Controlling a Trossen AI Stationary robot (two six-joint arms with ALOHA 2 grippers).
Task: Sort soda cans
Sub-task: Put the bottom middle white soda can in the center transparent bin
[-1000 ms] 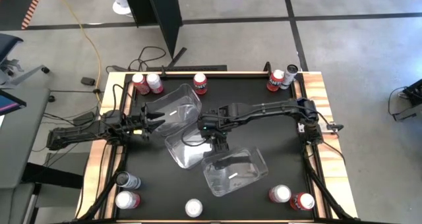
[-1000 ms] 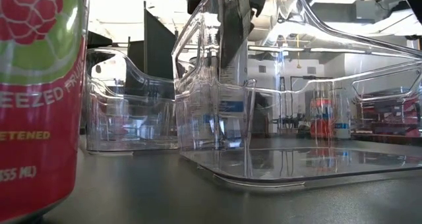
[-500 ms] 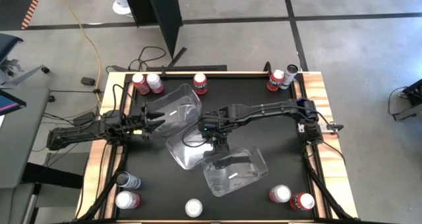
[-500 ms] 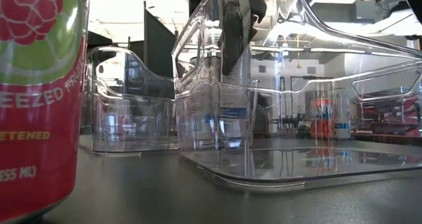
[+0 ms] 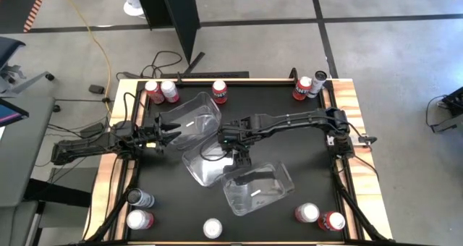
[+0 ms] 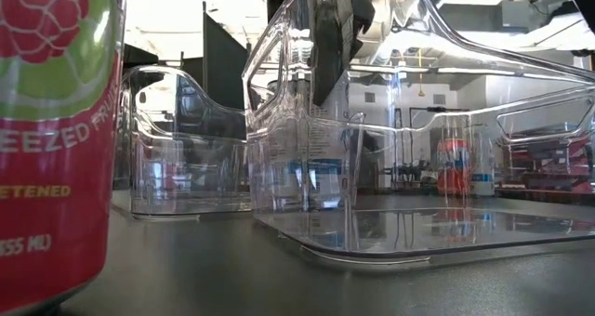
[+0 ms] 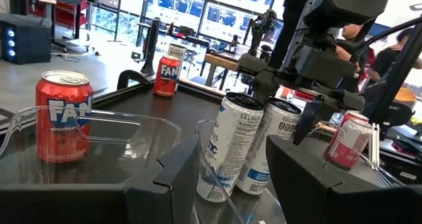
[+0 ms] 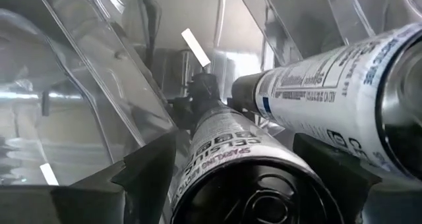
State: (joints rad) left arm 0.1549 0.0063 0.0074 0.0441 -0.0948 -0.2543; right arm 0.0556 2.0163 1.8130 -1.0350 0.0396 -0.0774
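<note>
Two white soda cans (image 7: 231, 145) (image 7: 267, 141) stand side by side in the middle clear tub (image 5: 206, 166). My right gripper (image 5: 240, 158) points steeply down into that tub, open, one finger on either side of the nearer can's black top (image 8: 250, 191). The second white can (image 8: 330, 85) lies just beside it in the right wrist view. My left gripper (image 5: 173, 130) waits level and open at the far-left tub (image 5: 192, 119), holding nothing. More cans stand along the table's edges. My right gripper has its fingers (image 8: 148, 171) on either side of the white can's upper end (image 8: 217, 151), coming from above. I cannot tell whether they touch it. The can stands on the tub's floor.
A third clear tub (image 5: 257, 188) lies near-right of the middle one. Red cans stand at the far left (image 5: 160, 92), far middle (image 5: 220, 91) and far right (image 5: 309, 85). Others stand at the near left (image 5: 139, 210), near middle (image 5: 212, 228) and near right (image 5: 320, 217).
My right gripper has stayed over the middle tub, and its fingers have spread a little wider around the white can. The can stays standing in the tub.
</note>
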